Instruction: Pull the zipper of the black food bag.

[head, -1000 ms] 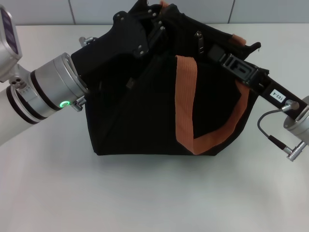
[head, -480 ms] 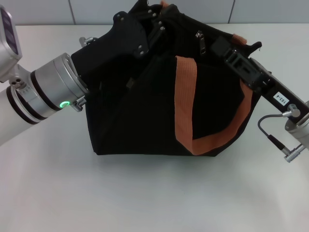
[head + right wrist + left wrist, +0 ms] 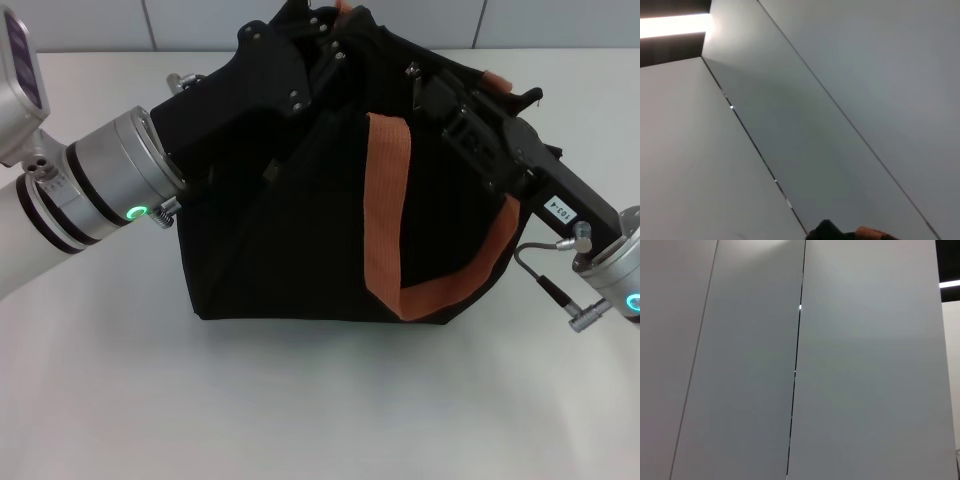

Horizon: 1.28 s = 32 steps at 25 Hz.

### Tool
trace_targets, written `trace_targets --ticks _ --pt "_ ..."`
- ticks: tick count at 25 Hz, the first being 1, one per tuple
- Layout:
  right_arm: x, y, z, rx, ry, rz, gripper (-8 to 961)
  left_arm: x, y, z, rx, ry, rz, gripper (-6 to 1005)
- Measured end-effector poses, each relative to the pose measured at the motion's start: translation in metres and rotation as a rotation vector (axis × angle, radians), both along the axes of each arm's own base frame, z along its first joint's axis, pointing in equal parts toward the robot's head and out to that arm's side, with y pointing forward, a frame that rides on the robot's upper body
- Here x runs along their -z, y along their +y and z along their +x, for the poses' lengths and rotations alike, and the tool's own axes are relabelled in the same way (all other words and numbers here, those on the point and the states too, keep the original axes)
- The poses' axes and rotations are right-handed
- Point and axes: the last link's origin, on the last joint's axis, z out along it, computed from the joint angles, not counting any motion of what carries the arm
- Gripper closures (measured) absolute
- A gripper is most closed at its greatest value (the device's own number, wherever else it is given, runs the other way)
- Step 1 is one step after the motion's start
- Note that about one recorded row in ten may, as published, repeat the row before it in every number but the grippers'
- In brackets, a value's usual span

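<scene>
Black woven fabric, boxy: the black food bag (image 3: pixel 330 230) sits mid-table (image 3: pixel 300 400), orange-brown webbing strap (image 3: pixel 385 215) looping down its front. Silver zipper (image 3: pixel 411 72) at the top rim. Right gripper (image 3: pixel 440 100) beside it, left gripper (image 3: pixel 320 45) at the top edge; finger state indiscernible for both. Label illegible.

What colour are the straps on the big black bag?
Orange-brown. The strap shows best in the head view, looping down the front of the black food bag.
</scene>
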Motion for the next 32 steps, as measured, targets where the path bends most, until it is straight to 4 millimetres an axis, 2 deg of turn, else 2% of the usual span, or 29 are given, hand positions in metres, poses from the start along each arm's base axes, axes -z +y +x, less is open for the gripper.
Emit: trace_targets --ticks 17,32 --pt "-0.0006 0.0045 -0.0011 -0.035 -0.065 0.044 602 0.0005 0.0016 0.0020 0.003 0.003 0.000 976" --pt "0.0027 0.0073 -0.0034 -0.033 -0.065 -0.001 603 0.0022 0.0018 0.0013 -0.007 0.006 -0.005 976"
